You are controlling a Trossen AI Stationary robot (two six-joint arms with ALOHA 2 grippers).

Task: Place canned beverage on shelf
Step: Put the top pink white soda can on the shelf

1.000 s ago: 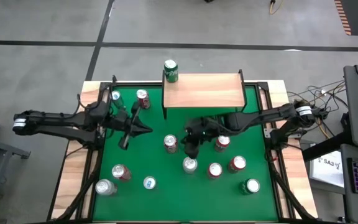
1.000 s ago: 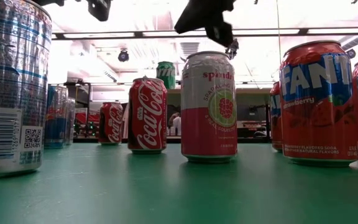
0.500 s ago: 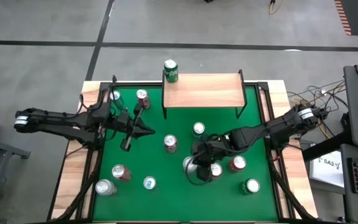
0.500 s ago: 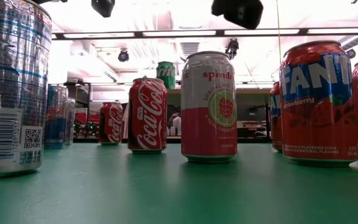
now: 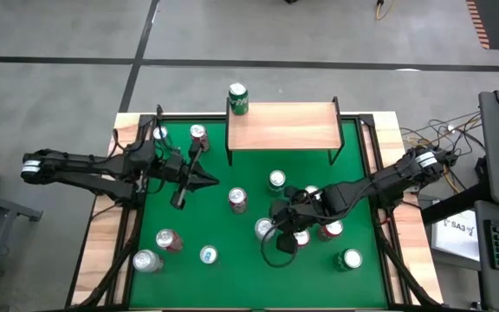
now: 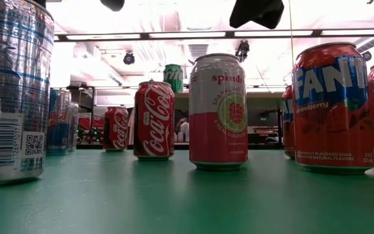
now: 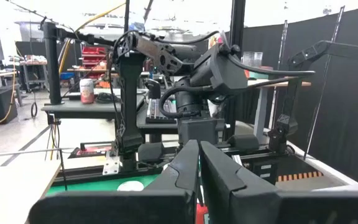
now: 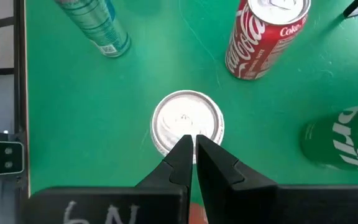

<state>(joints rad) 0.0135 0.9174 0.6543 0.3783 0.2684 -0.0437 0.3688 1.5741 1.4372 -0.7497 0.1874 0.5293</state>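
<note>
The right gripper (image 8: 193,144) hangs with its jaws pressed together and holding nothing, aimed at a slant down at a silver-topped aluminium can (image 8: 187,121) that stands upright ahead of their tips; that alignment suggests this can is the one chosen for pickup, though the jaws would have to spread before they could take its round wall. To one side of the jaws stands a red cola can (image 8: 261,36), glossy and cylindrical; to the other, a pale blue slim can (image 8: 98,25); a green can (image 8: 347,144) sits near as well, all on the matte green felt surface (image 8: 73,112). The left gripper (image 5: 204,181) waits over the surface's left part, jaws likewise shut and empty (its wrist view looks out level across the table). The shelf (image 5: 281,126), a smooth light wooden board on thin black legs, stands well beyond the right jaws; a green can (image 5: 237,98) sits at its corner, seemingly placed already.
</note>
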